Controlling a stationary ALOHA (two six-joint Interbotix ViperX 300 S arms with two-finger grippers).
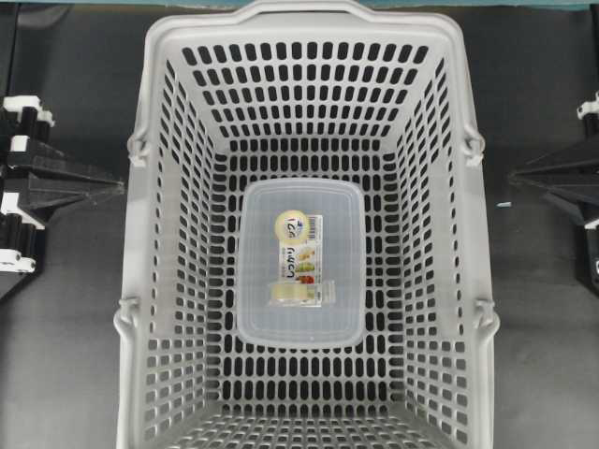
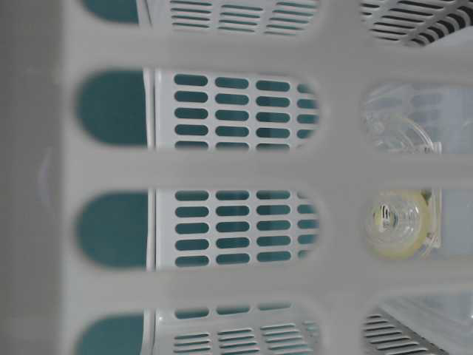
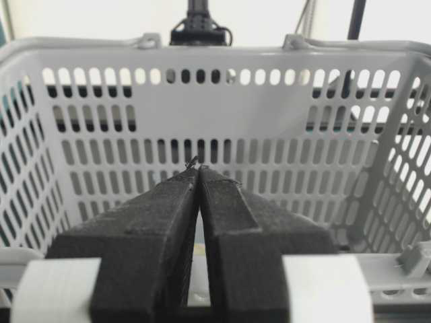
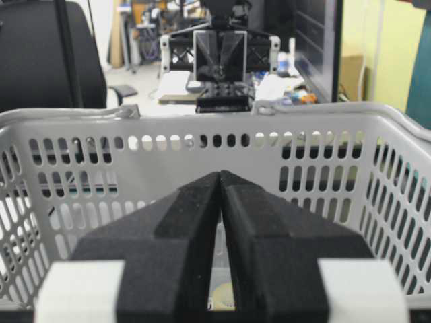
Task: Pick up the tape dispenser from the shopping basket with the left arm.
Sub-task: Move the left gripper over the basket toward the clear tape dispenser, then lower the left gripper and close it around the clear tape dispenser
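Overhead shows you the tape dispenser [image 1: 296,294] on the clear box [image 1: 299,262] in the basket [image 1: 168,187]; wrist views show both grippers [image 3: 197,171] [image 4: 220,176] closed, empty.

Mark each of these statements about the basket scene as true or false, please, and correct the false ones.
1. The tape dispenser lies on the lid of the clear box. True.
2. The left claw is open wide. False: its jaws are shut together.
3. The clear box sits on the floor of the shopping basket. True.
4. The right claw holds the tape dispenser. False: it is shut on nothing, outside the basket.
5. Both arms stand outside the basket. True.
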